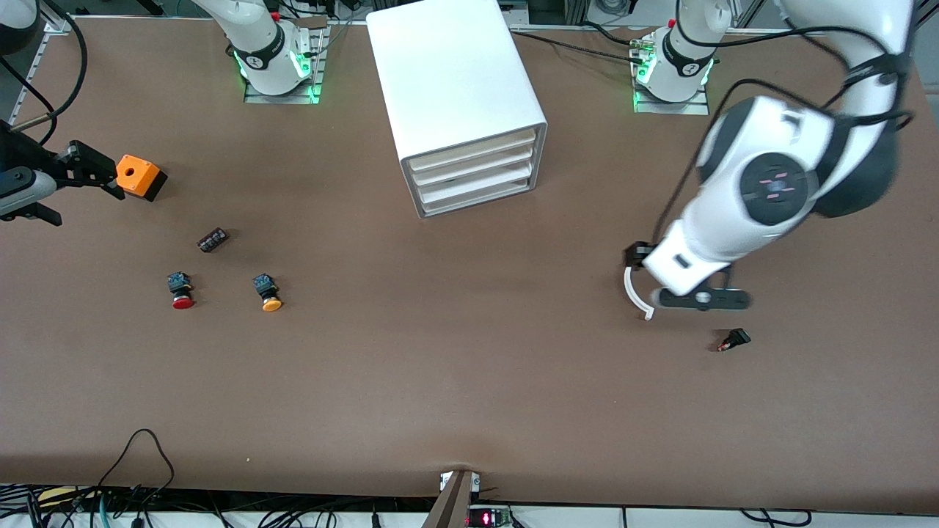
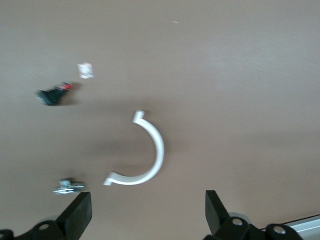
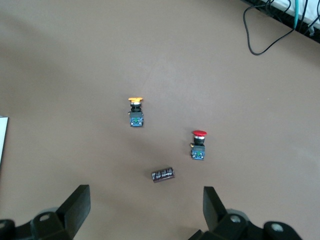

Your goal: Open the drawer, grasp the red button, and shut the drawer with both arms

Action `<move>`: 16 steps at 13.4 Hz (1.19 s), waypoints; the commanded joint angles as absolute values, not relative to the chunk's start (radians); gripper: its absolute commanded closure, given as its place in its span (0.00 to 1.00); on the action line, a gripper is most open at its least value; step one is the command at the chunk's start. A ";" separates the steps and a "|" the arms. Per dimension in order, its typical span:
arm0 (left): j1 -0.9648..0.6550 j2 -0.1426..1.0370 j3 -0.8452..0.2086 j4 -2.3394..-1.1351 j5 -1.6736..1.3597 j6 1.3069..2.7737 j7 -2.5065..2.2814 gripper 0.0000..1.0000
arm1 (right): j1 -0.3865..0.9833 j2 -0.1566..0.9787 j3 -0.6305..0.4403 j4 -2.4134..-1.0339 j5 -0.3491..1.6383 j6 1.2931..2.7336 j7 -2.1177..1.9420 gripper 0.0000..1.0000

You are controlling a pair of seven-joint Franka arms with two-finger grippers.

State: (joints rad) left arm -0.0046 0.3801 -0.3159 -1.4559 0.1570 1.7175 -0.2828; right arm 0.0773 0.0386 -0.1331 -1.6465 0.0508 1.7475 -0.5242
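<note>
Left end effector (image 1: 700, 298), fingers spread and empty, hangs over the tabletop (image 1: 469, 381) above a white curved piece (image 1: 635, 293), toward the left arm's end. Right end effector (image 1: 92, 172), also spread and empty, sits beside the orange box (image 1: 139, 177). Red button (image 1: 180, 290) lies nearer the camera than that box, so the right arm is closer. Drawer (image 1: 469, 167) in the cabinet (image 1: 451, 81) looks shut, between the arms.

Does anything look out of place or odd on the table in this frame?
Yes. A white curved handle-like piece lies loose on the table under the open left gripper, apart from the cabinet, whose four drawers show no handles. The red button lies on the table, not in a drawer. The open right gripper is high over the table.
</note>
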 commanded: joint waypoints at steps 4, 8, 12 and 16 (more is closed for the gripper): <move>0.051 0.174 -0.171 -1.629 0.081 1.717 -0.020 0.00 | 0.089 0.054 -0.140 -1.618 0.041 1.755 -0.514 0.00; 0.106 0.072 -0.118 -1.716 0.075 1.698 0.009 0.00 | 0.090 0.052 -0.138 -1.618 0.043 1.755 -0.514 0.00; 0.106 0.011 0.001 -1.740 -0.070 1.697 0.090 0.00 | 0.091 0.052 -0.138 -1.618 0.044 1.755 -0.514 0.00; 0.097 -0.072 0.038 -1.759 -0.074 1.695 0.229 0.00 | 0.091 0.052 -0.138 -1.618 0.046 1.755 -0.514 0.00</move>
State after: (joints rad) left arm 0.1052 0.0025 0.0349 -1.7166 -0.0650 1.6917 0.1888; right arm 0.0820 0.0434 -0.1330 -1.6407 0.0506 1.7595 -0.5242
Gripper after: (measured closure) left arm 0.000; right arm 0.000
